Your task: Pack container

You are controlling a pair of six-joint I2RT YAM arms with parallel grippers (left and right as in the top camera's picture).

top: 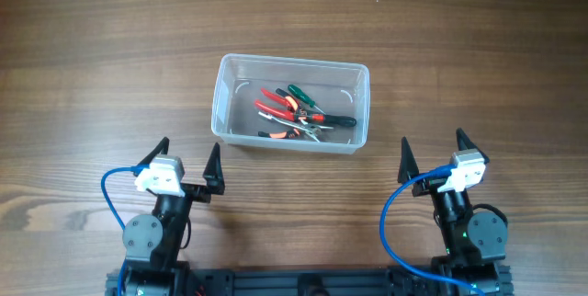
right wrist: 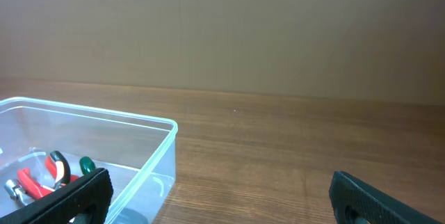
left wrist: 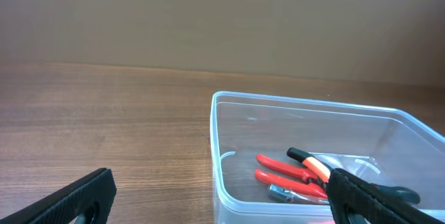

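Observation:
The container (top: 230,64), a clear plastic tub with rounded corners, stands at the table's middle. Inside lie several hand tools: red-handled pliers (top: 273,105), a green-handled tool (top: 303,96) and a black-handled tool (top: 336,121). My left gripper (top: 188,161) is open and empty, near the table's front, left of the tub. My right gripper (top: 432,153) is open and empty, front right of the tub. The left wrist view shows the tub (left wrist: 217,154) with the red pliers (left wrist: 285,170) between my open fingers (left wrist: 224,200). The right wrist view shows the tub's corner (right wrist: 167,137) between my open fingers (right wrist: 221,196), nearer the left one.
The wooden table (top: 92,57) spreads around the tub. Blue cables (top: 108,195) loop beside both arm bases at the front edge. A plain brown wall (left wrist: 208,15) stands behind the table.

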